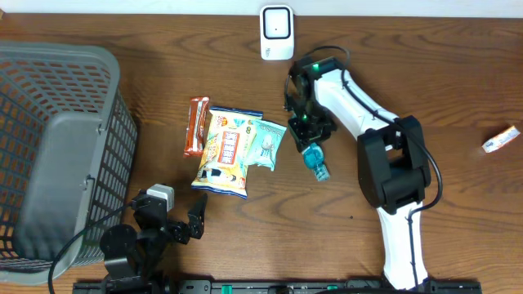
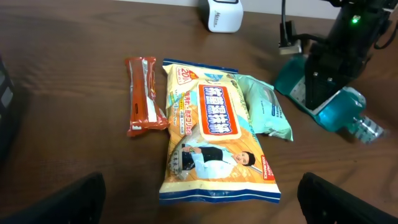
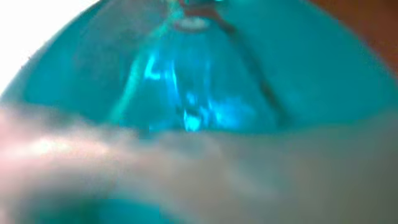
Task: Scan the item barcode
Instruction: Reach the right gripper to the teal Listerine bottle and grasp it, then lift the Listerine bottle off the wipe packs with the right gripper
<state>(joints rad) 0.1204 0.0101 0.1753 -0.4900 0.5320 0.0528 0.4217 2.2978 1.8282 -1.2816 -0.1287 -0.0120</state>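
Right fingers [image 2: 323,84] are part open at the teal, see-through plastic bottle [image 1: 315,160], which is lying mid-tabletop just right of the glossy, crinkly packets [image 2: 211,137]. The white, boxy scanner [image 1: 276,33] is sitting at the far edge. Left fingers [image 2: 74,199] are gaping wide near the near edge, holding nothing.

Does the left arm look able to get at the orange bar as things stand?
Probably yes. The left gripper is open and faces the bar, which lies flat along the packet's left edge, bare table before it. The right gripper is off at the bottle, out of the way.
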